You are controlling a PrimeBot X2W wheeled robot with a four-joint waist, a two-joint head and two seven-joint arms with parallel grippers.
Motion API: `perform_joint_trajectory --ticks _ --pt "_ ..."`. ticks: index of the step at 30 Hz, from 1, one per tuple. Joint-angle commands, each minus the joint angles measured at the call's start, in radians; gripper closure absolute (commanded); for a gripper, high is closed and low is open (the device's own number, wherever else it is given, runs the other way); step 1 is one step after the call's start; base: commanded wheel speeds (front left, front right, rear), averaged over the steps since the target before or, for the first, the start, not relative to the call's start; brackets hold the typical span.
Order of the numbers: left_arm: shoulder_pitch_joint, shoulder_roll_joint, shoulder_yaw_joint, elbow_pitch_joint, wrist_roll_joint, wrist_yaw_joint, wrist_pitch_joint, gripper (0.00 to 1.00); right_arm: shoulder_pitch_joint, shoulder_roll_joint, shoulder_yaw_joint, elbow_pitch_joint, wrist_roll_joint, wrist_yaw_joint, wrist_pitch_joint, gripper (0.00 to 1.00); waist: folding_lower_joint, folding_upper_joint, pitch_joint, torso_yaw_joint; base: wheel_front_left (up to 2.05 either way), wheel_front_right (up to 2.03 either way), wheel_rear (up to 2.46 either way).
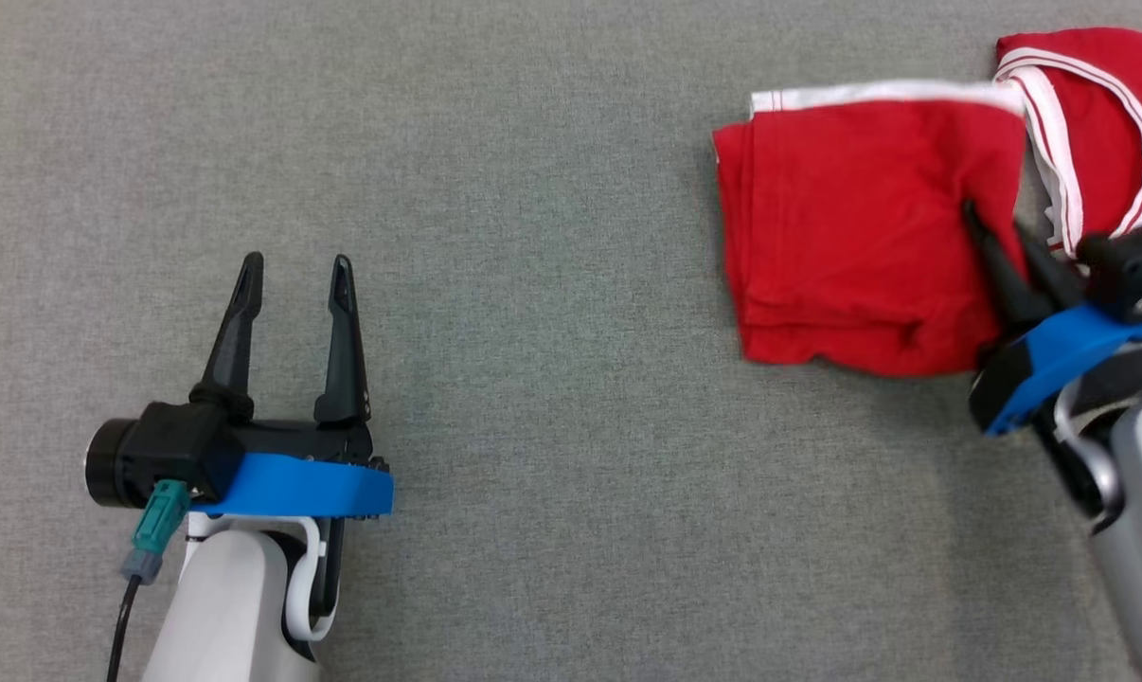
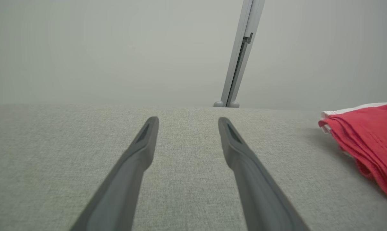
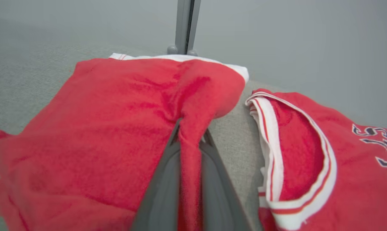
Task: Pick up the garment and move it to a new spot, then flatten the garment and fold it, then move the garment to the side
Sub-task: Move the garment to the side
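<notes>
The left gripper (image 1: 296, 263) sits at the lower left of the head view, low over the grey fabric surface (image 1: 552, 379). Its fingers are spread apart with nothing between them, and it is well apart from the cloth. In the left wrist view a pale post (image 2: 241, 51) stands at the far edge of the surface.

The red garment (image 1: 865, 227) lies folded in layers at the upper right, with a white edge along its far side. The right gripper (image 1: 995, 223) is at the garment's right edge, its fingers closed together on a raised ridge of the red cloth.

A trimmed red piece (image 1: 1101, 114), with a white-striped band and dark lettering, lies just beside the garment. I cannot tell whether the two are joined.
</notes>
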Motion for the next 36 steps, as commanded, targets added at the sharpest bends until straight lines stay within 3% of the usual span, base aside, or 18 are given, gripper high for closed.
perform_joint_trajectory --ticks 1,12,20,28,36 --pt "-0.023 0.002 0.003 -0.008 0.008 -0.001 -0.004 0.00 -0.031 -0.038 0.005 -0.023 -0.005 0.000 0.021 1.00 -0.0001 0.0000 0.008 0.002 0.00 0.00 0.00" --pt "-0.058 0.010 0.000 -0.068 0.019 -0.005 -0.004 0.00 -0.129 -0.375 -0.012 -0.131 0.063 0.000 0.193 1.00 -0.0001 0.0000 0.110 -0.002 0.00 0.00 0.00" --pt "-0.083 0.023 -0.007 -0.109 0.026 -0.010 -0.004 0.00 -0.120 -0.582 -0.078 -0.097 0.139 0.000 0.282 1.00 -0.0001 0.0000 0.163 -0.007 0.00 0.00 0.00" --pt "-0.100 0.029 -0.021 -0.129 0.026 -0.010 0.001 0.00 -0.148 -0.661 -0.071 -0.028 0.132 0.000 0.317 1.00 -0.0001 0.0000 0.185 -0.001 0.00 0.00 0.00" --pt "-0.109 0.032 -0.031 -0.135 0.022 -0.006 0.003 0.00 -0.238 -0.676 0.002 0.033 0.064 0.000 0.351 1.00 -0.0001 0.0000 0.198 0.009 0.00 0.00 0.00"
